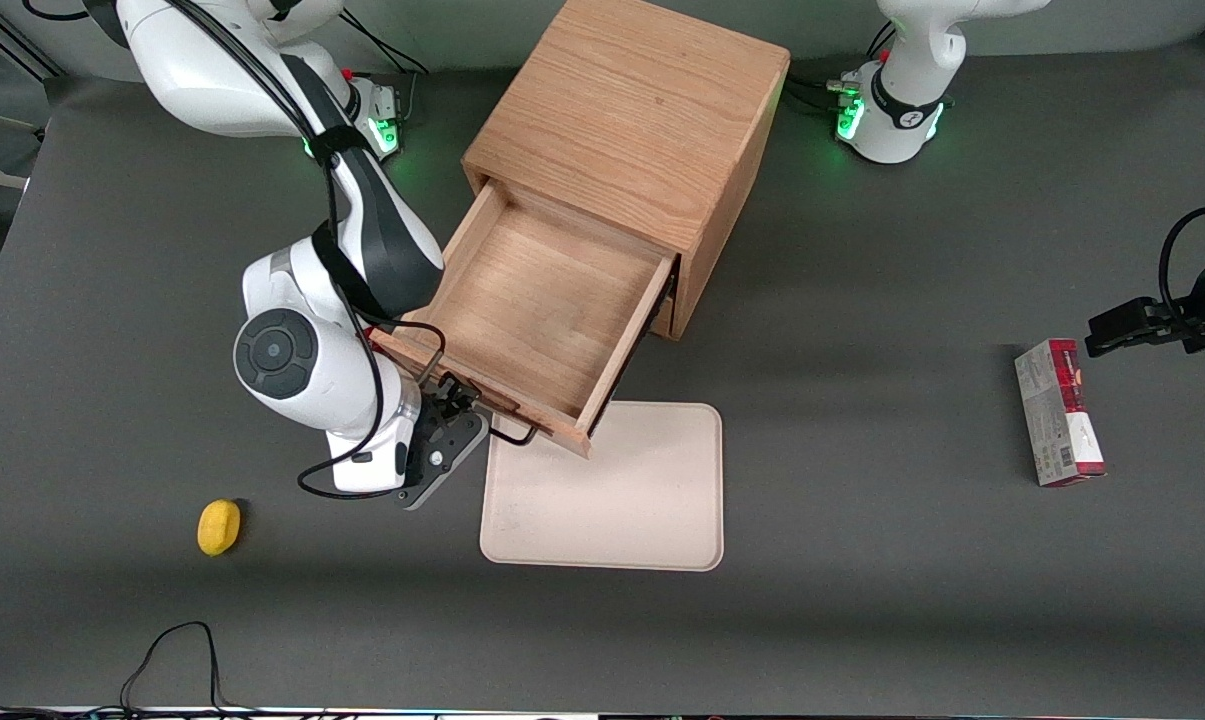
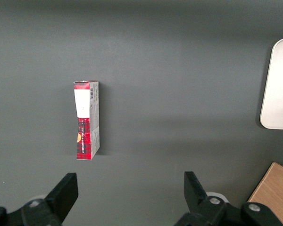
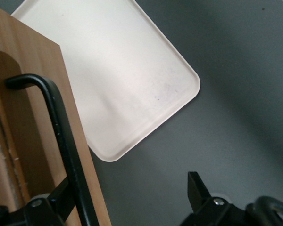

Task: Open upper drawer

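One wooden cabinet (image 1: 630, 120) stood mid-table with its upper drawer (image 1: 532, 315) pulled far out over the cream tray (image 1: 612, 500). The tool (image 1: 459, 405) sat at the wire handle (image 1: 514, 433), fingers spread, one either side of the bar. Any further pull risked dragging the drawer off its runners onto the tray, and a careless retreat could snag the handle.

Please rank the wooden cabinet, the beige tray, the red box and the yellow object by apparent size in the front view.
1. Wooden cabinet
2. Beige tray
3. Red box
4. Yellow object

The gripper sits at the open upper drawer's handle.
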Action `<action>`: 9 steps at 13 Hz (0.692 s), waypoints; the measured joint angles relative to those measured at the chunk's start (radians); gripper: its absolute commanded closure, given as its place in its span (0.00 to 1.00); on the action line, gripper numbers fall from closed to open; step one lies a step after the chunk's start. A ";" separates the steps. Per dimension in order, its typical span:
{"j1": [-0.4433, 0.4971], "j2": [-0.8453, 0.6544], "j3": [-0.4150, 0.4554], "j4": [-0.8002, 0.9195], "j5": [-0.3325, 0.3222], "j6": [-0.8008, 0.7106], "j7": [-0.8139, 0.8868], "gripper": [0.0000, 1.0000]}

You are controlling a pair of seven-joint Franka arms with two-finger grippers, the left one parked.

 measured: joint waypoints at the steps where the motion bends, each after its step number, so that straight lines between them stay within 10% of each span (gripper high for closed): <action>1: -0.002 0.000 -0.002 0.038 -0.004 -0.027 0.001 0.00; 9: -0.030 -0.095 -0.134 0.193 -0.010 -0.196 0.014 0.00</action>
